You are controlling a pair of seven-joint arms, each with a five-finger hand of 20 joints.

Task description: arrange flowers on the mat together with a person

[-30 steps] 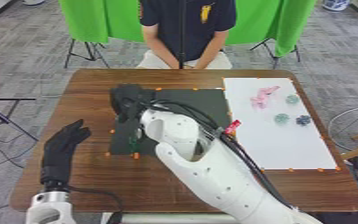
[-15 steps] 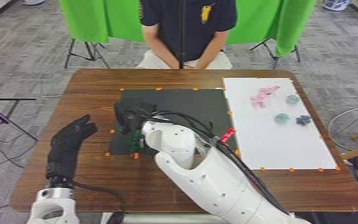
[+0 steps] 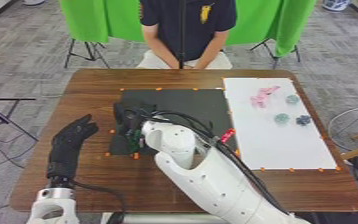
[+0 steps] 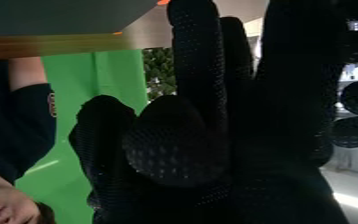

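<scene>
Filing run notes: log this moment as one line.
right hand: over dark mat, grip unclear | left hand: open, left of dark mat | pink flower: on white mat

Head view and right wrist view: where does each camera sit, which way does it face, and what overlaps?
Head view: on the robot's head, looking forward and down over the table and dark mat; the left hand and right hand show, with their arms.
Right wrist view: on the right arm's wrist, looking past the right hand's own black glove towards the table's edge and green cloth.
Shared: right hand, table, mat, green cloth.
</scene>
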